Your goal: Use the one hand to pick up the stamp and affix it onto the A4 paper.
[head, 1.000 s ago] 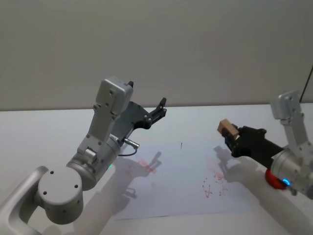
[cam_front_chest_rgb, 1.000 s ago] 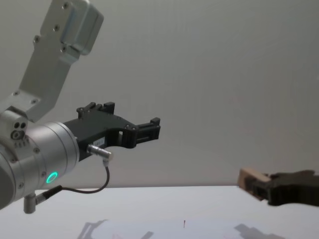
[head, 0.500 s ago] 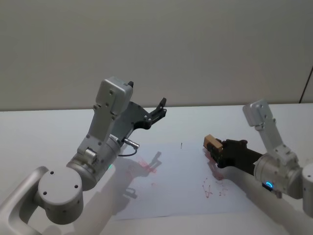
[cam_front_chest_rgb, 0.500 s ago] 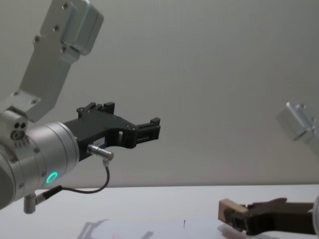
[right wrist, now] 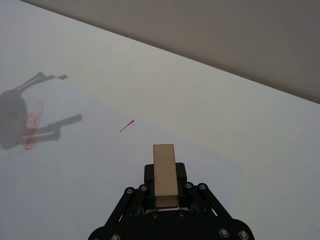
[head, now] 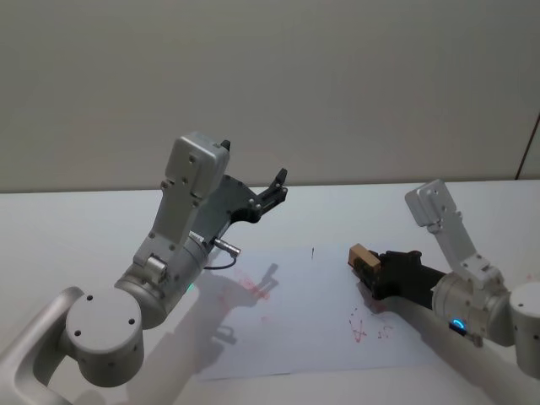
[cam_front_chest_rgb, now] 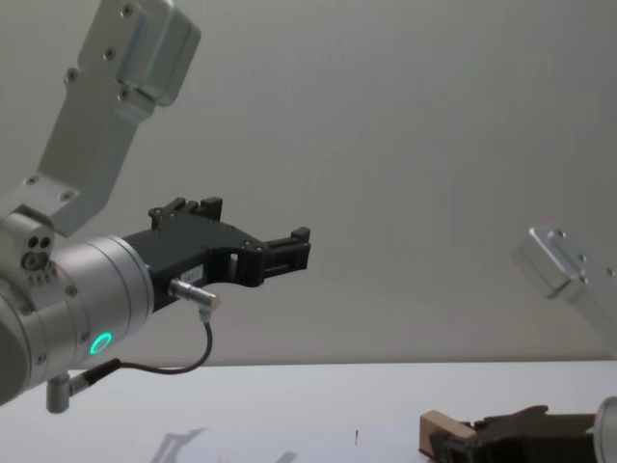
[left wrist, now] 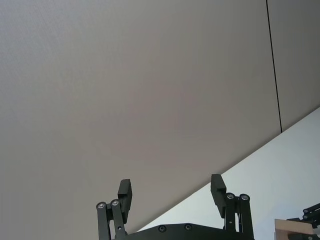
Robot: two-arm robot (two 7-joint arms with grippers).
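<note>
The white worktop (head: 76, 228) carries the flat white A4 paper (head: 295, 321), which bears faint red marks (head: 363, 325). The left gripper (head: 282, 183), black and two-fingered on a silver-grey arm (head: 181, 228), hangs raised over the worktop's left half, its jaws spread apart with nothing between them. The black right gripper (head: 375, 268) reaches low over the paper's right part, jaws closed on the small stamp (head: 361, 255) with a light-tan wooden block end. The block juts forward past the jaws, near the red marks; whether it touches the sheet cannot be told.

L gripper (left wrist: 171, 184) fingers apart, wall (left wrist: 125, 85) behind; stamp (left wrist: 296, 230) corner
</note>
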